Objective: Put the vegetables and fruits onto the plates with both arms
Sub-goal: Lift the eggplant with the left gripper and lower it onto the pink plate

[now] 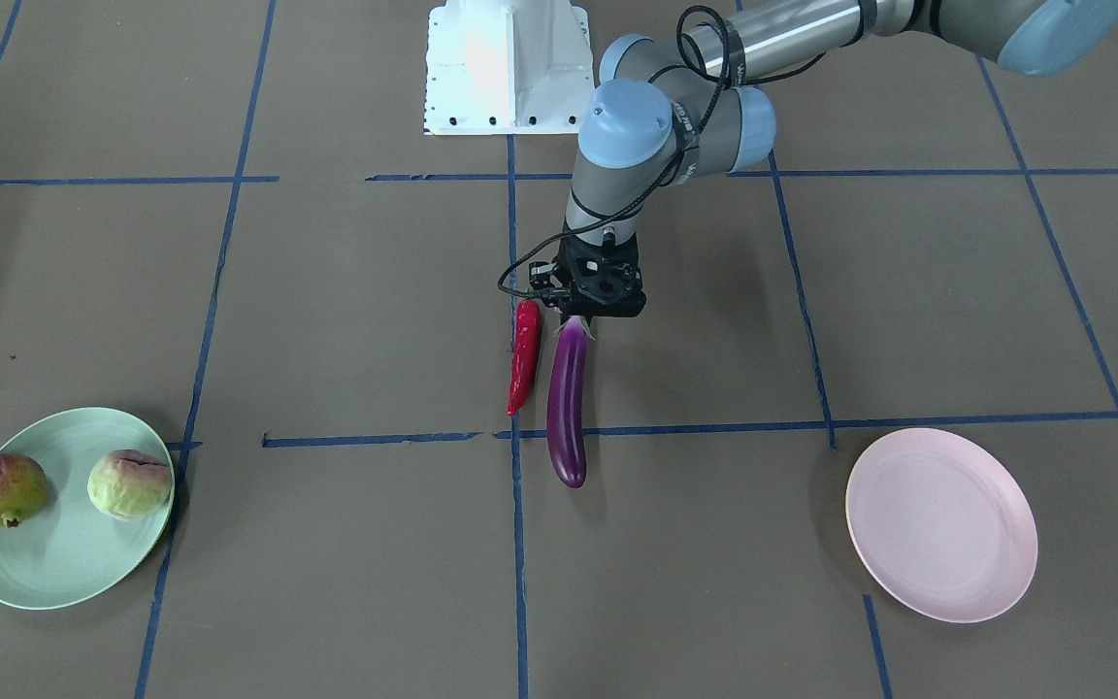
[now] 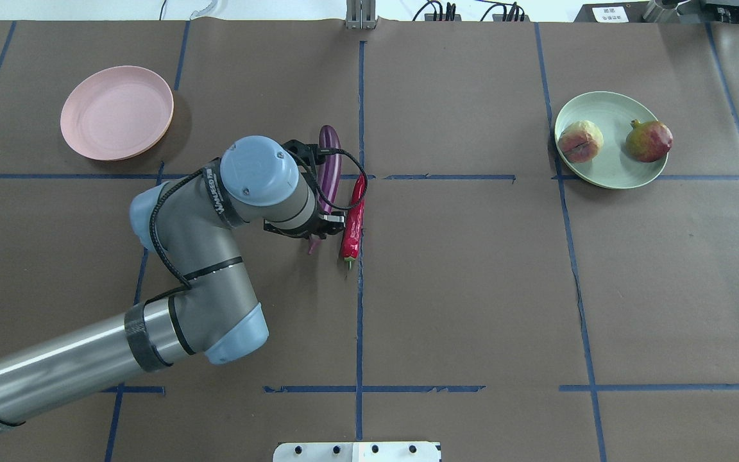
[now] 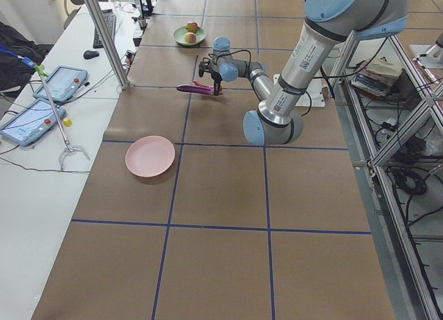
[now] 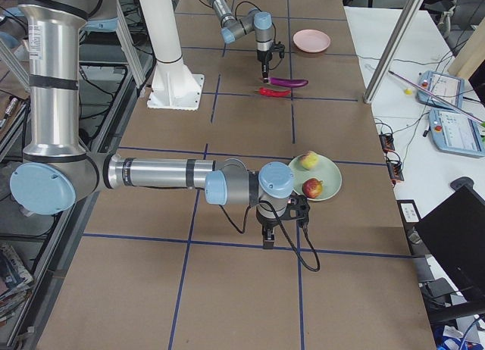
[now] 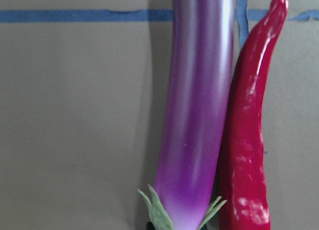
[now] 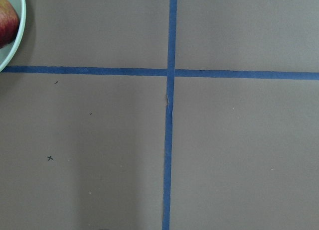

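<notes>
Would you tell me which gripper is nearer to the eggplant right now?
Left. The left gripper sits at the stem end of the eggplant; the right gripper hangs far off, beside the mint green plate.

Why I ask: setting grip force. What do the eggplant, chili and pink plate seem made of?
Eggplant: likely moulded plastic; very smooth, with an even gloss and a long straight highlight. Chili: glossy too, with a slightly wrinkled skin; plastic or real, the look leaves it open. Pink plate: matte, even pastel colour, no glare; probably plastic or a fibre composite, not glazed ceramic.
</notes>
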Controlling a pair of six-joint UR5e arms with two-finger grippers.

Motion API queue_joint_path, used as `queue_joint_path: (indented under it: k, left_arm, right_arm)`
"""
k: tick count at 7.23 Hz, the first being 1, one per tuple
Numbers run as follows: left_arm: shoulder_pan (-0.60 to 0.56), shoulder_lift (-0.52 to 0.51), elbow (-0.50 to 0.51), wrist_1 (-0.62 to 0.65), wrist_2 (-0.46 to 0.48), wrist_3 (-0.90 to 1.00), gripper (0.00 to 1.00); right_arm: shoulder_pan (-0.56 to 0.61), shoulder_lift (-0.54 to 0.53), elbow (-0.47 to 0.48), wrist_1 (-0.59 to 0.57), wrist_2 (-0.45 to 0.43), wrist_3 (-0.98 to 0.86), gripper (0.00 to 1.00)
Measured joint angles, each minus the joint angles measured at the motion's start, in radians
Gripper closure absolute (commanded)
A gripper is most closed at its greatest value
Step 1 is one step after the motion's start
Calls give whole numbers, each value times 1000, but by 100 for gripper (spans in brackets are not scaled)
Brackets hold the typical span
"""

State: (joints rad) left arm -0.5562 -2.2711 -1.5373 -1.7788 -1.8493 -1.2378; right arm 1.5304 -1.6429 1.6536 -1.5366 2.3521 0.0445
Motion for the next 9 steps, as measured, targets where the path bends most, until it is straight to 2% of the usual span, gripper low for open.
queue_joint_path:
  k: [1, 3, 5, 6, 7, 8, 9]
  left_arm:
    - [-59, 29, -6, 2, -30, -18, 100]
    - [-236, 121, -4, 5, -176, 14, 100]
    - [-412, 215, 18, 9, -271, 232, 100]
    - [-463, 237, 58, 9, -281, 331, 94]
    - [-493, 247, 109, 8, -283, 416, 68]
    - [-510, 251, 145, 8, -283, 476, 1]
    - [-517, 257, 162, 8, -281, 517, 0]
  right_arm:
    - [0, 0, -1, 0, 0, 0, 0]
    - [-2, 0, -4, 0, -1, -1, 0]
    - [-2, 0, -4, 1, 0, -2, 0]
    - [-3, 0, -3, 1, 1, -3, 0]
    - [-3, 0, -3, 3, 1, -3, 0]
    - [-3, 0, -3, 6, 1, -3, 0]
    - [-3, 0, -3, 7, 1, -3, 0]
